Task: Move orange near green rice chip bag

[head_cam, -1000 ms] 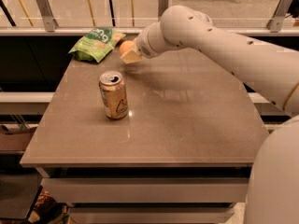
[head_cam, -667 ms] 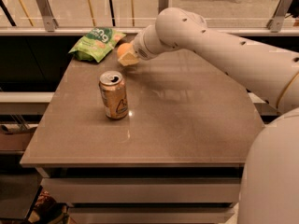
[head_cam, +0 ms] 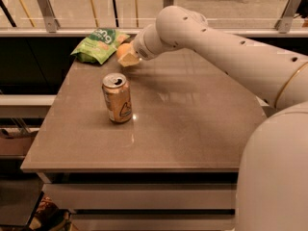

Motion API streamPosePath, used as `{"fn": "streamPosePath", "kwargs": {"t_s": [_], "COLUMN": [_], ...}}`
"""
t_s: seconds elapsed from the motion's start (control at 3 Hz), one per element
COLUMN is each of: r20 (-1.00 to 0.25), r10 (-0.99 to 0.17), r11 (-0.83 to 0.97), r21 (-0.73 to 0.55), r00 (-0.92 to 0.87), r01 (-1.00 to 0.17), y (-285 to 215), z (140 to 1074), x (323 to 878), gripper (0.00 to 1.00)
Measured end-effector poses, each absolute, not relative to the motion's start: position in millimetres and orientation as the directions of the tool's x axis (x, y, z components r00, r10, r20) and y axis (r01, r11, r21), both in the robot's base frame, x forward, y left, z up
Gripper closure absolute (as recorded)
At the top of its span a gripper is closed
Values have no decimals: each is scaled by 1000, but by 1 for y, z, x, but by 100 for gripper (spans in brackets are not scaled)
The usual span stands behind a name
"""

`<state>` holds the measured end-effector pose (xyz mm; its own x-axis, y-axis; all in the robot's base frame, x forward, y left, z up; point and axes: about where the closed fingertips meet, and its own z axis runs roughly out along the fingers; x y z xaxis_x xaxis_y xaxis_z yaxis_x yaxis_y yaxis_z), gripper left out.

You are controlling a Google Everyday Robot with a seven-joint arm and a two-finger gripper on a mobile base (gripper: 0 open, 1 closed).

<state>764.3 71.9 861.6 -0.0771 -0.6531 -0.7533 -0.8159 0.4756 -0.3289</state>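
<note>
The green rice chip bag (head_cam: 98,44) lies at the table's far left corner. The orange (head_cam: 123,49) sits just right of the bag, partly hidden by my gripper (head_cam: 128,57), which reaches in from the right and is around it close to the tabletop. A pale fingertip (head_cam: 129,59) shows in front of the orange. The white arm stretches across the far right of the table.
A tan-and-orange drink can (head_cam: 117,98) stands upright left of centre on the grey table (head_cam: 192,124). A glass railing with metal posts (head_cam: 46,7) runs behind the table. The table's left edge drops to shelves.
The gripper with the orange has shifted slightly left, closer to the chip bag. The can and bag have not moved.
</note>
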Motion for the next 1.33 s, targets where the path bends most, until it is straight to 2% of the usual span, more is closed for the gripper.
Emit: {"fn": "streamPosePath", "kwargs": {"t_s": [0.33,0.67,1.33], "r20": [-744,-744,-743], "r10": [-666,-666,-667], "r11": [449,446,441], "r21": [-335,-333,-330], "r00": [-60,-59,-59], "r01": [-829,-830,-835], "y": [86,88,92], "z": [860,859,855], "x": [775,775,774], "gripper": [100,83,36]}}
